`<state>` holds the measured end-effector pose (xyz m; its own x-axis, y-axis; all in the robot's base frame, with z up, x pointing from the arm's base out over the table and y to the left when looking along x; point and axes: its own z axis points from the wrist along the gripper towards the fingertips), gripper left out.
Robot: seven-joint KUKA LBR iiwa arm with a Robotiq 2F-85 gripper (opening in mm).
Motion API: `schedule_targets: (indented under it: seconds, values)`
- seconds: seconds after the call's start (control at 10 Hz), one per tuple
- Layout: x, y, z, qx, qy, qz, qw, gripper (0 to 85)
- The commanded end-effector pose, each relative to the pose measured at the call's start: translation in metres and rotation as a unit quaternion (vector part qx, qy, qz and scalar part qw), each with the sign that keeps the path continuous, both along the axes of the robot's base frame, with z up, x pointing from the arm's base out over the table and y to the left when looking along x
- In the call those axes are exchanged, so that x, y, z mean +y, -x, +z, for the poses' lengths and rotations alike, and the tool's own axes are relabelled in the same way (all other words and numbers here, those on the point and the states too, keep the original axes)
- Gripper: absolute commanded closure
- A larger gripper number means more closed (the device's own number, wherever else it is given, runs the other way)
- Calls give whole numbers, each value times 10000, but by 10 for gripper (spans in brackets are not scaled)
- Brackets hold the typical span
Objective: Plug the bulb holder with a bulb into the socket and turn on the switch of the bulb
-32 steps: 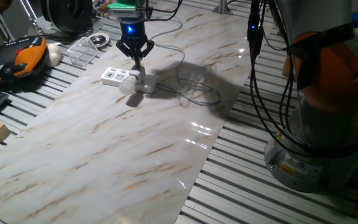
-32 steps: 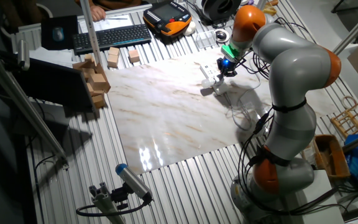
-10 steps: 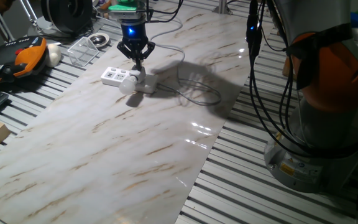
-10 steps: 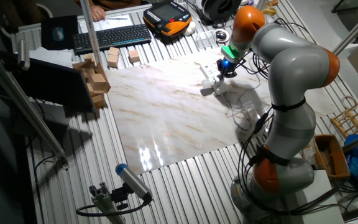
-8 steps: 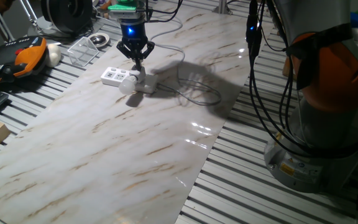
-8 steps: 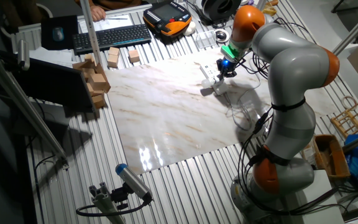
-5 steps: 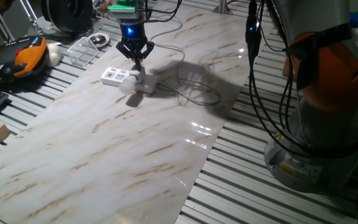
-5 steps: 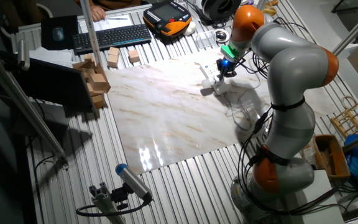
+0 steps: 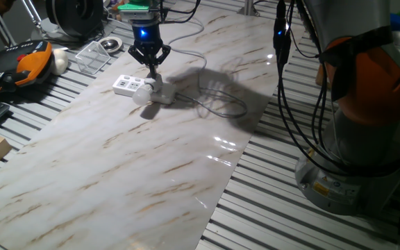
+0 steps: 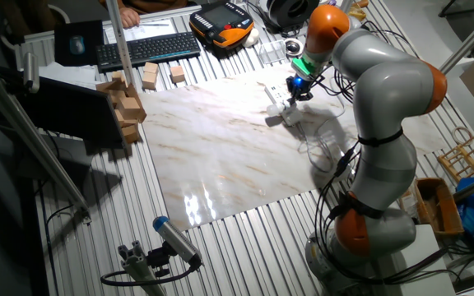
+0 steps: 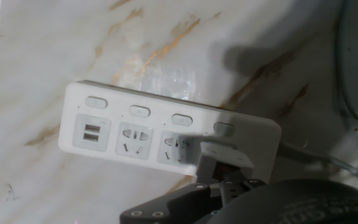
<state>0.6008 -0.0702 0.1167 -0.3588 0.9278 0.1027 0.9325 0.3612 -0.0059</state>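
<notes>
The socket, a long white power strip (image 9: 126, 85), lies at the far left of the marble board; it also shows in the other fixed view (image 10: 276, 96) and fills the hand view (image 11: 148, 130). The white bulb holder (image 9: 153, 88) sits plugged into the outlet nearest the cable end (image 11: 221, 160). Its frosted bulb (image 9: 142, 96) points toward the near side and does not glow. My gripper (image 9: 151, 67) hangs straight above the holder with its fingers drawn together to a point, just over its top. In the hand view the gripper (image 11: 225, 186) hides the bulb.
The strip's grey cable (image 9: 217, 104) loops on the board to the right of the strip. A clear plastic box (image 9: 94, 55) and an orange-black pendant (image 9: 26, 62) lie beyond the board's left edge. Wooden blocks (image 10: 126, 103) and a keyboard (image 10: 146, 48) stand further off.
The gripper has stayed in place above the holder. The strip, holder and bulb have not moved.
</notes>
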Motion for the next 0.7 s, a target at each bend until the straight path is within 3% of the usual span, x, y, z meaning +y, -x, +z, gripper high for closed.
schedule_targets:
  seconds: [0.0, 0.6]
  values:
    - [-2, -13, -16, 1, 2, 0, 10000, 850]
    - [-1, -48, -77, 54, -37, 13, 10000, 850]
